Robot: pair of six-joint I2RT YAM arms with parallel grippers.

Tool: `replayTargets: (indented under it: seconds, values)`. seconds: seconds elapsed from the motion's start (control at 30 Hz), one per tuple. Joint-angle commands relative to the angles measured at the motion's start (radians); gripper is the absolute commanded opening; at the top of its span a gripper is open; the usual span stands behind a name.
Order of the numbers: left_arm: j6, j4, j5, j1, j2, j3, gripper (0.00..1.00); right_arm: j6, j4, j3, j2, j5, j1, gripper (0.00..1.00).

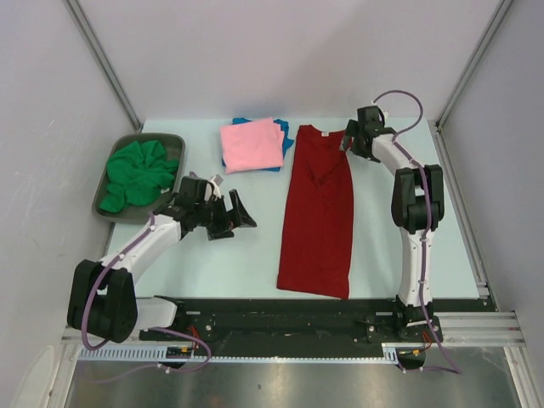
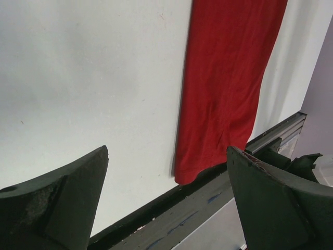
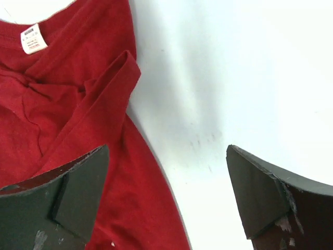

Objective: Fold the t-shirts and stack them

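Taking the overhead view as our clock face, the dark red shirt [image 1: 319, 212] lies near the middle of the table [image 1: 229, 263]. It is folded into a long strip, with its hem toward the near edge and its collar toward 12. At 9 o'clock from it, and well apart, the left gripper [image 1: 231, 212] points toward 3. Its jaws are spread wide and hold nothing (its own camera sees bare table between them, with the hem of the red shirt [image 2: 229, 78] beyond).

Farther out, at about 1 o'clock, the right gripper [image 1: 347, 140] sits at the collar end of the red shirt. Its jaws are also spread and hold nothing. In the wrist view one finger is over the red cloth [image 3: 78, 130] and the other over bare table. We cannot tell whether either one touches. A folded-in sleeve lies across the cloth there, and the small white tag [image 3: 32, 39] shows at the neck.

At 11 o'clock the pink shirt [image 1: 252, 144] lies folded on top of the blue one [image 1: 283, 136]. At 10 o'clock the green shirt [image 1: 136, 174] is bunched in the grey tray [image 1: 161, 138].
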Motion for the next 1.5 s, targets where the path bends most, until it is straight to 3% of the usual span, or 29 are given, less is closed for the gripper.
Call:
replayTargets:
  seconds: [0.0,0.13,0.33,0.57,0.87,1.47]
  values:
    - [0.010,-0.005,-0.013,-0.002,-0.052,0.023,1.00,-0.247,-0.066,-0.002,-0.173,0.309,0.137,1.00]
    - [-0.013,0.024,-0.018,-0.002,-0.049,0.007,0.99,-0.308,-0.118,0.045,-0.175,0.349,0.231,1.00]
    - [-0.033,0.061,0.014,-0.002,-0.038,-0.024,1.00,-0.390,-0.277,0.226,-0.047,0.316,0.353,1.00]
    - [-0.019,0.058,0.016,-0.002,-0.067,-0.049,1.00,-0.520,-0.360,0.401,0.118,0.561,0.462,0.99]
    - [0.004,0.054,0.028,0.002,-0.061,-0.061,1.00,-0.580,-0.300,0.357,0.169,0.688,0.473,0.90]
    - [0.022,0.044,0.037,0.010,-0.043,-0.050,1.00,-0.571,-0.294,0.320,0.211,0.665,0.462,0.89]
